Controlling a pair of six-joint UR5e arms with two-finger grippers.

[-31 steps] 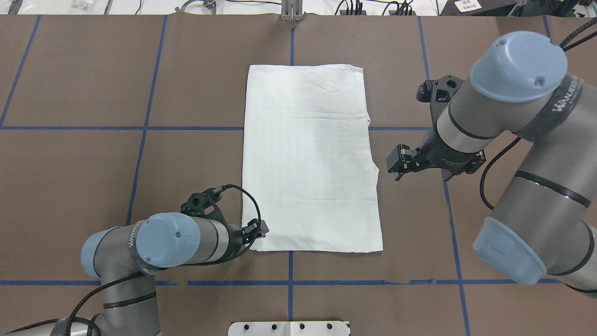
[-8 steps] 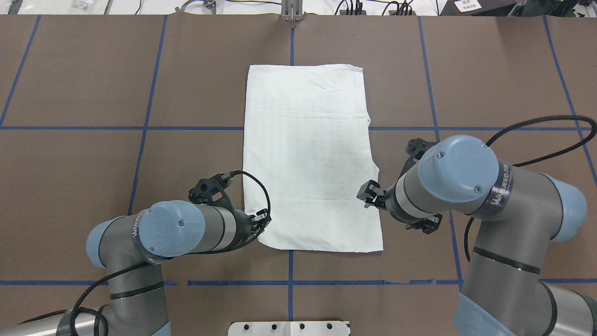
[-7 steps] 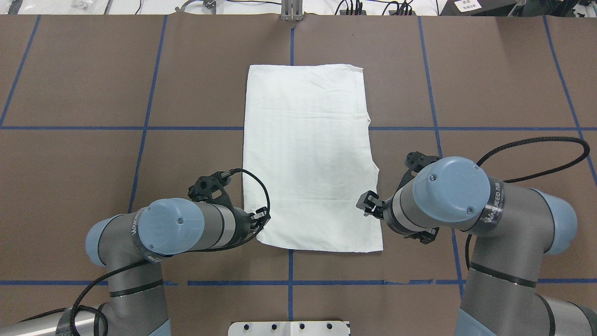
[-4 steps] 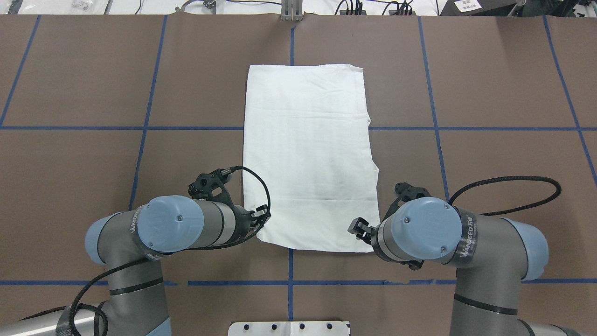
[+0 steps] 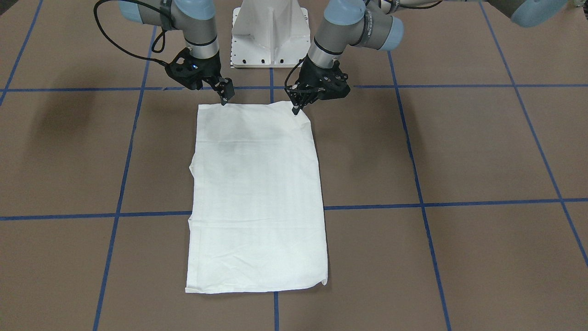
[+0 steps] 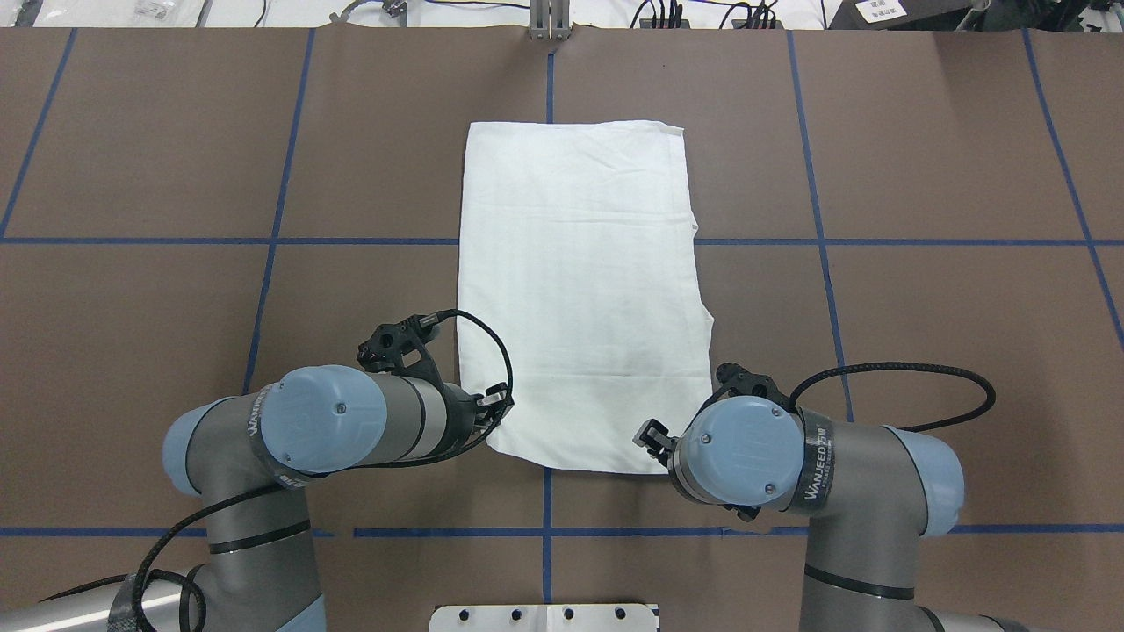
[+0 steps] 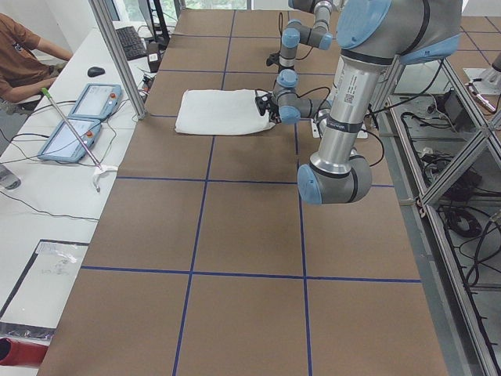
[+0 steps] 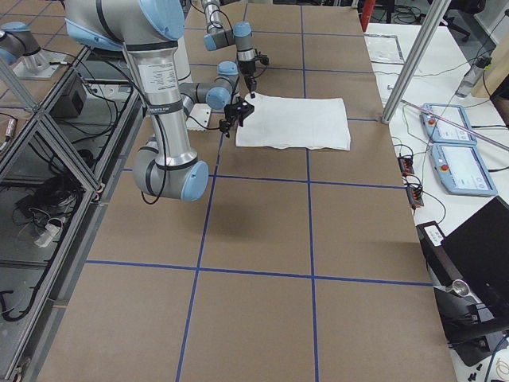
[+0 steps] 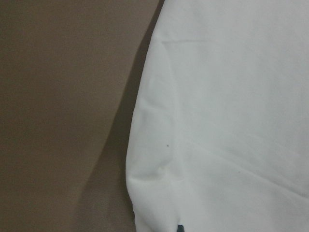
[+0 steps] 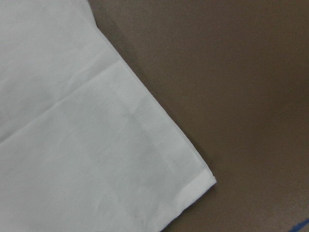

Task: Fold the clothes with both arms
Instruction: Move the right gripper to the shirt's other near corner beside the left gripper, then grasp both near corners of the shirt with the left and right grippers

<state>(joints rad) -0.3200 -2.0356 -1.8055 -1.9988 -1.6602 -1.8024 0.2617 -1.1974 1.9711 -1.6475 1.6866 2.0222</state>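
The clothes [image 6: 580, 290] are one white shirt folded into a long rectangle, plain side up, in the table's middle [image 5: 257, 197]. My left gripper [image 6: 499, 411] is shut on the near-left corner, which is raised a little off the table [image 5: 296, 109]. The left wrist view shows white cloth [image 9: 231, 121] and brown table. My right gripper [image 6: 648, 435] hangs over the near-right corner with its fingers wide open, holding nothing [image 5: 225, 98]. That corner [image 10: 193, 179] lies flat in the right wrist view, with no fingers showing.
The brown table [image 6: 176, 263] carries a grid of blue tape lines. The white pedestal base [image 5: 269, 32] stands just behind both grippers. In the exterior left view a person [image 7: 19, 55] sits by two blue tablets [image 7: 78, 121] beyond the table's far side.
The right arm has swung in from the shirt's right side to its near-right corner. The left gripper has pulled the near-left corner up and inward, slanting the near edge.
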